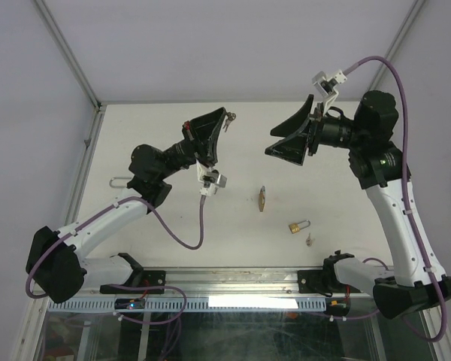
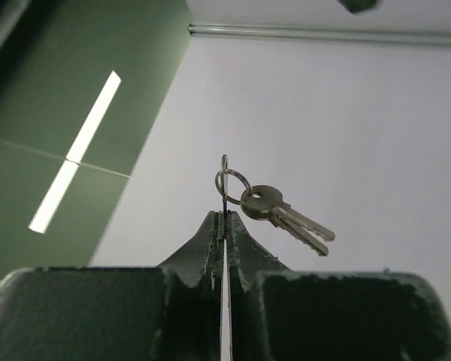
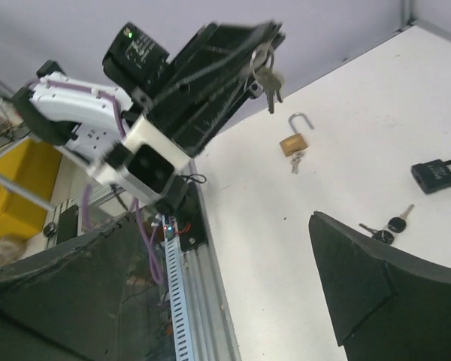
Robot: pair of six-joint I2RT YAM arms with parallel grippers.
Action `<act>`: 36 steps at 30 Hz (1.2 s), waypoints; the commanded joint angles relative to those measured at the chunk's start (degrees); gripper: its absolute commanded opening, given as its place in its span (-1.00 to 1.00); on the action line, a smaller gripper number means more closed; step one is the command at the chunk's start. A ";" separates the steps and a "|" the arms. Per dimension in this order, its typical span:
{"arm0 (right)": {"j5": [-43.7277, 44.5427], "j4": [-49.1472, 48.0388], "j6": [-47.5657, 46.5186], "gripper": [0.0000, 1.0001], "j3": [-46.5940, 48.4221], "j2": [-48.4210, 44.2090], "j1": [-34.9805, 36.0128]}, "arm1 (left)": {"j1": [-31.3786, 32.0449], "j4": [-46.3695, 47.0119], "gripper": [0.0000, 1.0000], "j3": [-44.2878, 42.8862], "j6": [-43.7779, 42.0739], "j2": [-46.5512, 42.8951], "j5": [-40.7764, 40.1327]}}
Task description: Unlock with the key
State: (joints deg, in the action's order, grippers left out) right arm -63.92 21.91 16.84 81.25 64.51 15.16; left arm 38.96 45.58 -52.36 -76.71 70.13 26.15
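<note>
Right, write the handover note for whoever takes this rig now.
Left tool: shut on the key ring, keys dangling, raised off the table.
Right tool: open, empty, raised.
Locks: brass padlock and black padlock lie on the table, neither held.
Done: keys are in hand.
Left: steady a padlock, insert a key, turn it.

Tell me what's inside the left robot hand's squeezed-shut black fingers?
A thin silver metal key ring is pinched inside the left gripper, with two small metal keys dangling outside. The part of the ring between the closed fingers is hidden.
</note>
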 commanded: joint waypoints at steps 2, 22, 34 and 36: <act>14.73 -7.60 12.15 0.95 4.01 -0.32 -0.65 | -3.18 -3.64 -1.00 2.59 -41.41 -3.88 14.25; 13.08 -39.40 34.90 0.85 -7.86 8.62 5.26 | -4.70 -66.40 -1.00 1.62 -67.57 -12.26 26.32; 15.19 -26.11 27.15 0.79 -8.12 7.61 2.86 | -5.43 -95.44 -1.00 -4.09 -71.51 -12.20 0.65; 15.29 -25.43 26.79 0.78 -8.41 7.56 3.05 | -5.35 -107.02 -1.00 -8.08 -75.40 -11.68 1.18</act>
State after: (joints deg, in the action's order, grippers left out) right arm -48.45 -5.19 46.72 71.35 74.37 17.85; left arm 34.02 -43.03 -51.79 -119.39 58.67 29.41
